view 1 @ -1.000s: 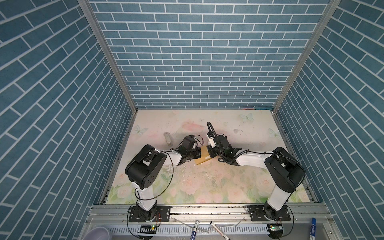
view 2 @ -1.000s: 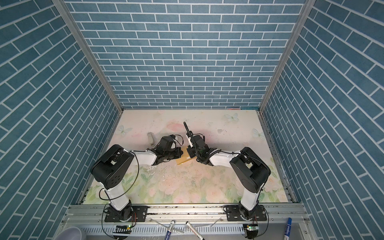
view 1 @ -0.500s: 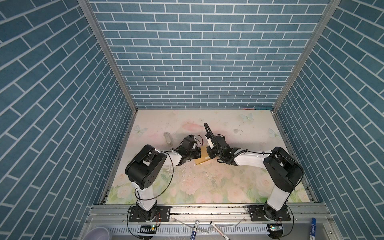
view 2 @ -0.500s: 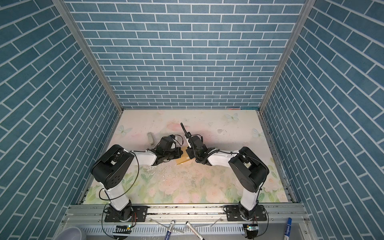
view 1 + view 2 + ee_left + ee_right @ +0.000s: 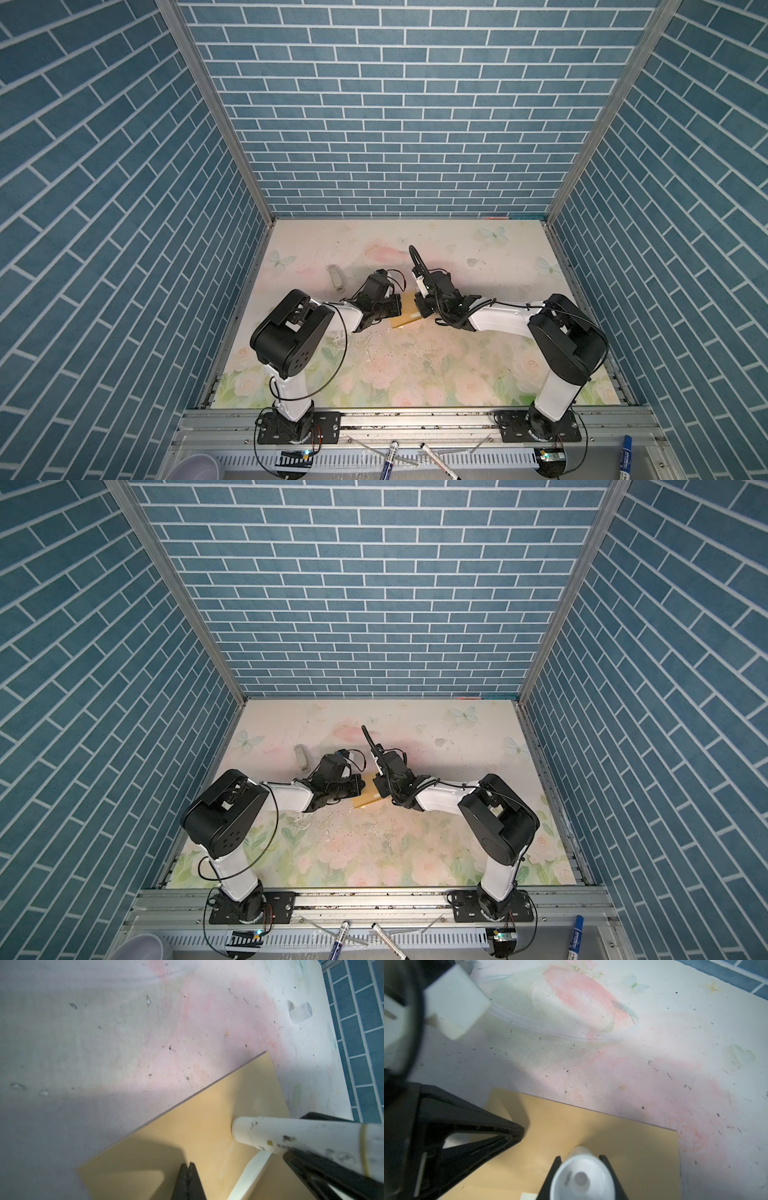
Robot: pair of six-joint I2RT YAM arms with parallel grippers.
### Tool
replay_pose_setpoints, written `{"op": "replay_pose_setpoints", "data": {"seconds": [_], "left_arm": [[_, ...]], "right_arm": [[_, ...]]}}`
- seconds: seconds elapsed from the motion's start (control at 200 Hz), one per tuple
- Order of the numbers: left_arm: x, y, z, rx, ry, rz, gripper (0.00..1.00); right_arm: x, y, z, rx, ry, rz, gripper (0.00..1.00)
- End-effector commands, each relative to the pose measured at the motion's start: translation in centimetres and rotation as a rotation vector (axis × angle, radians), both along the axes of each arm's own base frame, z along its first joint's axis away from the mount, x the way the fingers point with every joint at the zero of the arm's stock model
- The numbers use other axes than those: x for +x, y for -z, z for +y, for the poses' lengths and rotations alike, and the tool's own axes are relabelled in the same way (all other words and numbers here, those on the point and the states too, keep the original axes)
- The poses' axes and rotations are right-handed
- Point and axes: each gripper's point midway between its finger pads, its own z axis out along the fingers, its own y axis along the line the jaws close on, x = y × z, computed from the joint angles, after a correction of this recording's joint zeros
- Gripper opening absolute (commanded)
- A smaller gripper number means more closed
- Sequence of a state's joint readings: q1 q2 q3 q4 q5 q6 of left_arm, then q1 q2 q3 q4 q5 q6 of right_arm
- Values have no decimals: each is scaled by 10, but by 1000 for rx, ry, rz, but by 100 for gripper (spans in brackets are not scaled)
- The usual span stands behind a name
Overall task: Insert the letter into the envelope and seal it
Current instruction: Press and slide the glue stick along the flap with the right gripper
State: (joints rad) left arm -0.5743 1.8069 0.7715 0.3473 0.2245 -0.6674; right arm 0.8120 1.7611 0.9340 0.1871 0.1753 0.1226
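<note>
The mustard-yellow envelope [image 5: 409,316] [image 5: 368,799] lies flat on the floral table between both arms. My left gripper [image 5: 189,1164] [image 5: 397,306] is shut, and its joined tips rest on the envelope [image 5: 197,1126] with nothing between them. My right gripper [image 5: 580,1159] [image 5: 424,309] is shut on a white glue stick [image 5: 581,1178] [image 5: 291,1136]. The stick's tip touches the envelope [image 5: 591,1126]. A pale strip [image 5: 253,1169] crosses the envelope by the stick; I cannot tell what it is. The letter is hidden.
A small translucent cap [image 5: 300,1013] [image 5: 337,279] lies on the table left of the left gripper. Markers [image 5: 388,459] and a pale cup [image 5: 195,467] sit below the front rail. Blue brick-pattern walls close in three sides.
My right gripper with the glue stick has crept slightly left over the envelope. The left gripper has stayed where it was.
</note>
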Motion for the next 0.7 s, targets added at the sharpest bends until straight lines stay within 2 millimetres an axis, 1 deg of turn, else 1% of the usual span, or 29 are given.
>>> {"op": "replay_pose_setpoints", "data": {"seconds": [0.0,0.185,0.265,0.525,0.69], "left_arm": [[-22,38,27,115,-37,115,0],[-22,38,28,118,-38,113,0],[-23,38,28,118,-37,114,0],[-21,38,26,114,-36,111,0],[-21,38,26,113,-35,112,0]], "right_arm": [[-4,26,-50,-172,77,44,0],[-2,28,-64,-177,116,57,0],[-2,29,-67,-170,126,63,0],[-3,28,-53,-109,97,88,0],[-3,28,-50,-100,88,93,0]]}}
